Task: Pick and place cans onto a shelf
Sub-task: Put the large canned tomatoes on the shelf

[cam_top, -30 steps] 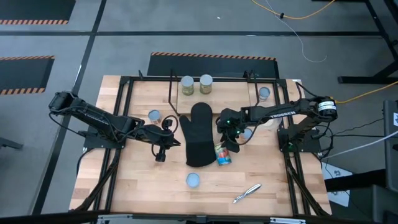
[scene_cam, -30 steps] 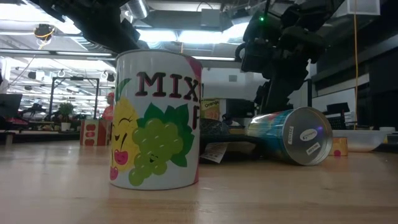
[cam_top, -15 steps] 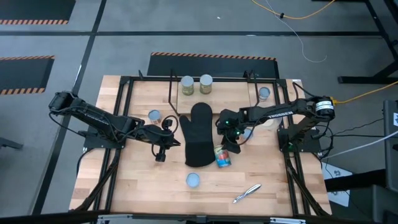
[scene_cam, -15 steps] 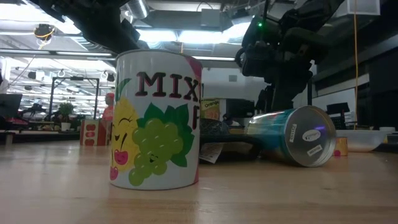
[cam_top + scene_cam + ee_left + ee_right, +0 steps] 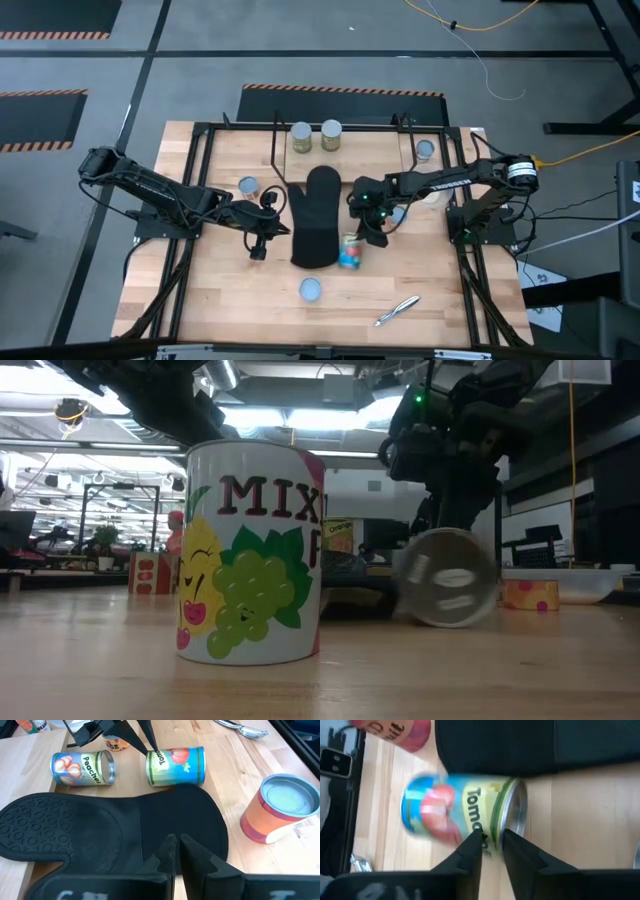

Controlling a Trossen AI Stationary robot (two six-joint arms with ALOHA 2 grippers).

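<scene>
A tomato can (image 5: 348, 252) lies on its side on the table by the cuff end of a black oven mitt (image 5: 312, 222). In the low view its round end (image 5: 446, 577) faces the camera. My right gripper (image 5: 374, 234) is closing, its tips at this can. My left gripper (image 5: 258, 247) is shut and empty, left of the mitt. Two cans (image 5: 315, 134) stand on the shelf (image 5: 278, 150) at the far edge. A peaches can (image 5: 82, 768) lies on its side. A mixed-fruit can (image 5: 250, 550) stands near the front edge. My right gripper has its nearly shut fingertips (image 5: 478, 838) against the tomato can's side, close to its silvery end rim (image 5: 516, 815). The fingers slant down from the table's right side. The can lies on its side on the table, blurred as it rolls.
More cans stand at the left (image 5: 248, 186) and at the far right (image 5: 425, 150). A silvery pen-like item (image 5: 397, 310) lies near the front edge. Black frame rails (image 5: 190, 250) run along both sides of the table.
The tomato can has rolled toward the table's left edge and turned about; its round end now faces the near edge. The mitt's cuff end has shifted a little to the left with it. My right gripper has stayed at the can.
</scene>
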